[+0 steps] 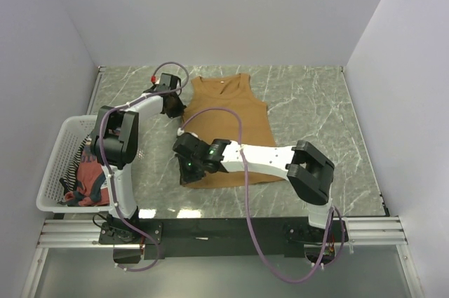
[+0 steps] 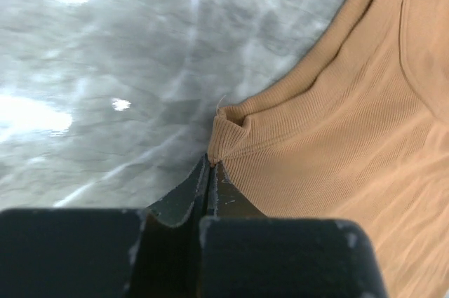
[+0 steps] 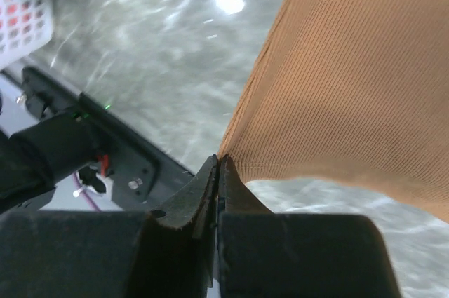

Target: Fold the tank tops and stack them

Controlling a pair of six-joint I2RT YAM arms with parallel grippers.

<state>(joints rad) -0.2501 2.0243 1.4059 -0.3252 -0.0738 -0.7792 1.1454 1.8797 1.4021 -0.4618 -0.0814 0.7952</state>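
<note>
The tan-brown tank top [image 1: 228, 126] lies spread flat on the marble table, neck toward the far wall. My left gripper [image 1: 178, 104] is at its left underarm; in the left wrist view the left gripper [image 2: 212, 165] is shut on the underarm's bunched corner [image 2: 231, 126]. My right gripper [image 1: 184, 165] is at the top's near left corner; in the right wrist view the right gripper [image 3: 219, 161] is shut on the hem corner of the tan cloth [image 3: 351, 87], lifted slightly. The rust-red tank top [image 1: 90, 177] lies crumpled in the basket, with dark striped cloth [image 1: 83, 149] beside it.
The white mesh basket [image 1: 57, 145] stands at the table's left edge, also seen in the right wrist view as the basket [image 3: 24, 3]. The left arm's base [image 3: 105, 151] is close to the right gripper. White walls enclose the table on three sides.
</note>
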